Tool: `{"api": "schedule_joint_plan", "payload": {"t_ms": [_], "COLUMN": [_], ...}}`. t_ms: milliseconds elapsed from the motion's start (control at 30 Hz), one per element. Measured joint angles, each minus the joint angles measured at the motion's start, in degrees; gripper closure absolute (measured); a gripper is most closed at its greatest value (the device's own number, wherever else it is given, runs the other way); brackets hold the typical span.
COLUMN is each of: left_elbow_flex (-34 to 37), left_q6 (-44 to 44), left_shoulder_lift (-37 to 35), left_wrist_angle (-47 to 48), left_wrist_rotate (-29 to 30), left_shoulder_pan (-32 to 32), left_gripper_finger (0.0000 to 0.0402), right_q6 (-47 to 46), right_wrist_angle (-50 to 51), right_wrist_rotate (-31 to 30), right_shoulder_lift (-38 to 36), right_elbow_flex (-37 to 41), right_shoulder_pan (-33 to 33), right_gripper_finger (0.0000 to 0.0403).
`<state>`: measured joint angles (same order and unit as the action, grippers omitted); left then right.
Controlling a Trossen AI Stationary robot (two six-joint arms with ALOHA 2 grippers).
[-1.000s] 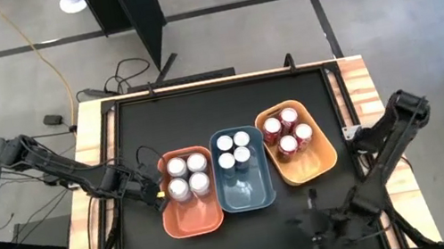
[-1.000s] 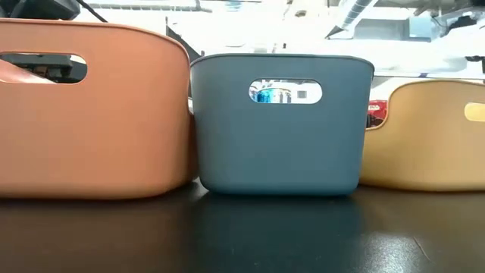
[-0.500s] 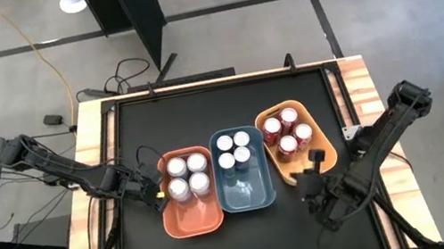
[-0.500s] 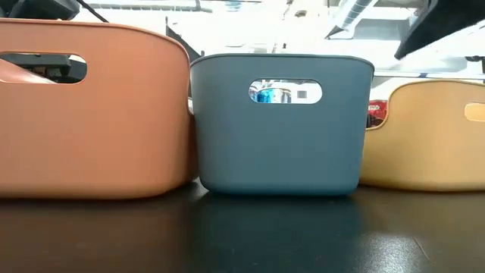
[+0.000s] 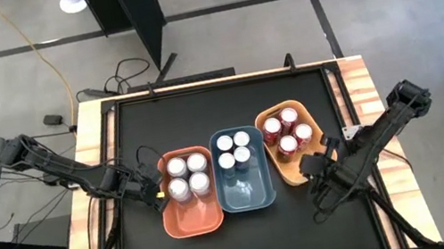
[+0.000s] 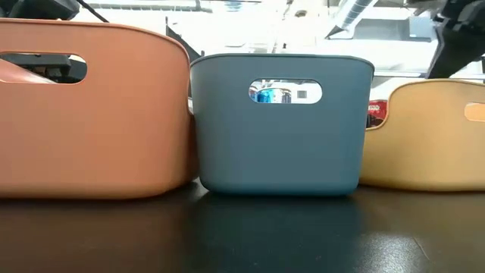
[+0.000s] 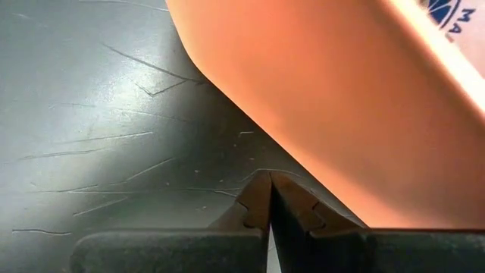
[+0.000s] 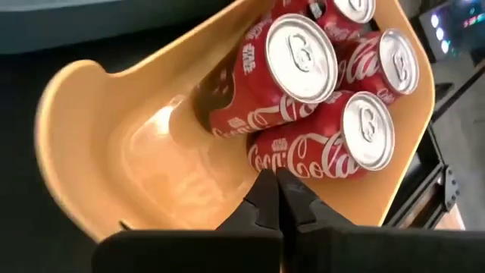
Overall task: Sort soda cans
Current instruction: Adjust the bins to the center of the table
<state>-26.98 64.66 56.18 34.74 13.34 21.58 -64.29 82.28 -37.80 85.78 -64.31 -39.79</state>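
Observation:
Three bins stand side by side mid-table: orange [image 5: 192,215], blue [image 5: 247,194] and yellow [image 5: 314,161]. Several silver-white soda cans [image 5: 187,175] stand upright in the orange bin, several blue ones [image 5: 233,150] in the blue bin, and several red ones [image 5: 288,130] [image 8: 318,98] in the yellow bin. My left gripper [image 5: 159,192] [image 7: 269,189] is shut, low beside the orange bin's left wall [image 7: 341,114]. My right gripper [image 5: 307,171] [image 8: 274,186] is shut and hovers over the yellow bin's near end, pointing down at a slant toward the red cans. My left gripper has its shut fingertips [image 7: 261,199] down by the foot of the orange bin's left wall, slanting down from the table's left. Whether they touch the wall I cannot tell.
The bins' far halves hold the cans; their near halves are bare [image 8: 174,167]. Black table surface [image 5: 219,107] lies beyond the bins and in front of them. Wooden strips [image 5: 360,83] edge the table left and right. My right arm [image 6: 455,30] shows at the low view's top right.
My right gripper has swung from near the table's near edge toward the far edge, up to the yellow bin's near end, rising a little and turning its fingers toward the red cans. It has stayed shut. Bins and cans have not moved.

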Motion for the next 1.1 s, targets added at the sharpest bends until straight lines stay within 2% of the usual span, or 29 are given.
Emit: {"api": "schedule_joint_plan", "payload": {"t_ms": [500,667,1100], "left_elbow_flex": [0.15,0.15,0.15], "left_q6": [-2.94,-3.41,-3.89], "left_shoulder_lift": [0.05,0.04,0.04], "left_wrist_angle": [-2.5,-2.56,-2.69], "left_wrist_rotate": [1.01,1.16,1.14], "left_shoulder_pan": [0.0,0.0,0.0], "left_gripper_finger": [0.0401,0.0402,0.0401], "right_q6": [0.26,1.61,1.97], "right_wrist_angle": [-0.48,-3.78,-11.8], "right_wrist_rotate": [10.29,15.18,19.11], "right_shoulder_lift": [2.79,3.65,3.52], "right_elbow_flex": [0.0,0.02,-0.02], "right_shoulder_pan": [3.17,3.26,3.0], "right_gripper_finger": [0.0403,0.0403,0.0403]}}
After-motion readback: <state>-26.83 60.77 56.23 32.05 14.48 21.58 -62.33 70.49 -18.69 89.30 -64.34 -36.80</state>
